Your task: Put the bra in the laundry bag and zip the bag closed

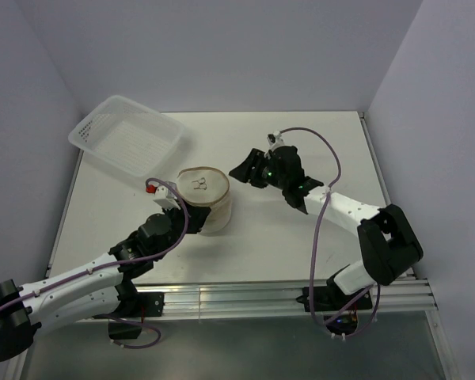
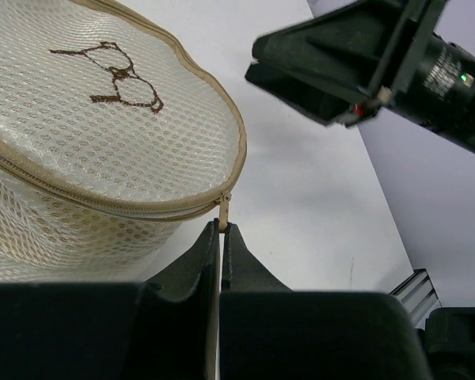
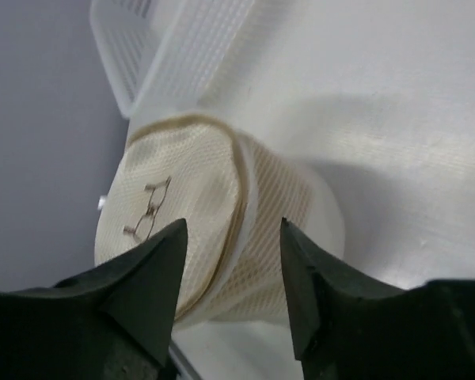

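Far left corner: white perforated basket (image 1: 127, 136), tipped up with one edge against the left wall, apart from everything else. Left arm reaches in from the near left; left gripper (image 2: 222, 231) has its fingers pressed together on the tan zipper pull (image 2: 222, 210), which hangs at the seam on the side of the bag facing that wrist camera. Laundry bag (image 1: 204, 198) stands upright on the table (image 1: 301, 237), a little left of centre, just beside the basket's near corner but not touching it. The flap lid lies flat on top, dark spectacles mark facing up; tan hoop rim runs round it. In the left wrist view the zipper teeth look joined along the stretch left of the pull. Contents cannot be made out through the mesh. Right of the bag, near it but with a strip of bare table between: right gripper (image 1: 257, 170), pointed at the bag. In its own wrist view the fingers (image 3: 154, 273) stand apart, nothing between them, the bag framed in the gap beyond. Right arm trails back to the near right edge.
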### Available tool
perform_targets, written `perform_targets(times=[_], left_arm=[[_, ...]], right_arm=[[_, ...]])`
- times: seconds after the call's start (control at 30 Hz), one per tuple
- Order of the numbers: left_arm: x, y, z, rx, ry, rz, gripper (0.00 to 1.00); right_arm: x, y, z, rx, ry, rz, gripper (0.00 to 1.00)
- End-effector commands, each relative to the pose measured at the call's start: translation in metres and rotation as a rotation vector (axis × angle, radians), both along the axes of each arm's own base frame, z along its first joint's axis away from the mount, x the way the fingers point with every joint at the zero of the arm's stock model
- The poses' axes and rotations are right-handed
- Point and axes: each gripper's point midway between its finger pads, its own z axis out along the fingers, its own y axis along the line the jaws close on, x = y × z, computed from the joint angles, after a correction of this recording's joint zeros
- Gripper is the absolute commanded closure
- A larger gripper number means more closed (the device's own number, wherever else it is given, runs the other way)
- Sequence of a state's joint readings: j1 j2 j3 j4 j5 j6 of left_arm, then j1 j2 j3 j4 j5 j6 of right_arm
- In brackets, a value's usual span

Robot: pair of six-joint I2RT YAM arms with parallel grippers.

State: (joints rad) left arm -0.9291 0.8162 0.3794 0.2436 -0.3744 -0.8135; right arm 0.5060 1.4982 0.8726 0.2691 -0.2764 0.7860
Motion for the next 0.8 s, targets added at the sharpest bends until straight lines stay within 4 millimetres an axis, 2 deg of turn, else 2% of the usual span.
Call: perform_targets(times=[0.0, 0.03, 0.07, 0.1, 0.17, 0.2, 0.27, 0.33, 0.4, 0.5, 0.63, 0.67, 0.7, 0.77], left_arm=[[0.004, -0.001, 0.008, -0.031, -0.018, 0.019, 1.0], [0.005, -0.003, 0.011, -0.038, -0.026, 0.015, 1.0], [0.005, -0.006, 0.016, -0.046, -0.032, 0.009, 1.0], [0.006, -0.008, 0.015, -0.043, -0.029, 0.003, 1.0], [0.005, -0.013, 0.019, -0.06, -0.036, -0.013, 1.0], [0.005, -0.014, 0.019, -0.059, -0.034, -0.018, 1.0], [0.004, -0.015, 0.017, -0.063, -0.028, -0.026, 1.0], [0.003, -0.015, 0.014, -0.065, -0.018, -0.029, 1.0], [0.001, -0.013, 0.015, -0.07, -0.016, -0.029, 1.0], [0.0, -0.01, 0.014, -0.073, -0.018, -0.022, 1.0], [0.0, -0.009, 0.013, -0.06, -0.018, -0.022, 1.0], [0.0, -0.01, 0.012, -0.057, -0.016, -0.025, 1.0], [0.0, -0.01, 0.012, -0.054, -0.017, -0.024, 1.0], [0.0, -0.009, 0.011, -0.045, -0.014, -0.021, 1.0]], right_arm=[[-0.035, 0.016, 0.023, 0.008, -0.058, 0.08, 0.4], [-0.042, 0.019, 0.025, 0.036, -0.054, 0.075, 0.33], [-0.056, 0.02, 0.011, 0.036, -0.022, 0.088, 0.3], [-0.061, 0.021, 0.014, 0.054, -0.029, 0.092, 0.29], [-0.071, 0.02, 0.003, 0.052, 0.003, 0.093, 0.27], [-0.072, 0.022, 0.004, 0.06, 0.0, 0.096, 0.27], [-0.075, 0.028, 0.003, 0.075, 0.013, 0.13, 0.31], [-0.075, 0.034, 0.009, 0.093, 0.003, 0.154, 0.39], [-0.069, 0.04, 0.014, 0.096, -0.006, 0.162, 0.45], [-0.056, 0.042, 0.019, 0.087, -0.019, 0.14, 0.45], [-0.048, 0.046, 0.022, 0.098, -0.022, 0.138, 0.6], [-0.047, 0.046, 0.022, 0.097, -0.021, 0.137, 0.67], [-0.045, 0.046, 0.023, 0.097, -0.024, 0.136, 0.9], [-0.039, 0.041, 0.024, 0.092, -0.034, 0.117, 1.0]])
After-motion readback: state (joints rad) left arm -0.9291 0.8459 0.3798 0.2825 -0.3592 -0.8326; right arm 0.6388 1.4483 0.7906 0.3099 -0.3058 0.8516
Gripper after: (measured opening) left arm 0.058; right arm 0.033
